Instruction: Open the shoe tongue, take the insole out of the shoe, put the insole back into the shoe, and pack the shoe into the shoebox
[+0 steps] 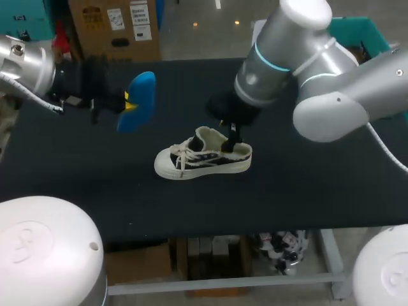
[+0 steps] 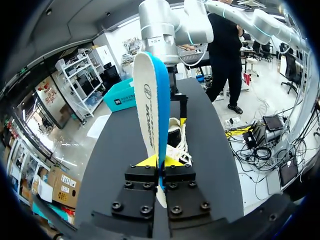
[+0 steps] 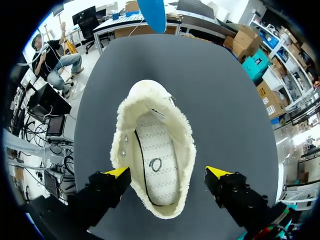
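A cream and dark sneaker [image 1: 203, 157] with a fleecy lining lies on the black table, toe to the left. My left gripper [image 1: 127, 102] hovers above the table to the sneaker's left, shut on the heel end of a blue-backed white insole [image 1: 138, 101]. In the left wrist view the insole [image 2: 152, 110] stands up on edge between the yellow tips of the left gripper [image 2: 160, 163], with the sneaker [image 2: 176, 142] beyond it. My right gripper [image 1: 233, 135] hangs open just over the heel. In its own view the right gripper [image 3: 167, 175] straddles the sneaker's [image 3: 152, 155] opening, with no insole inside.
The black table [image 1: 319, 185] stretches wide around the sneaker, with bare surface in front and to the right. In the right wrist view the insole [image 3: 152, 12] hangs beyond the toe. No shoebox shows on the table.
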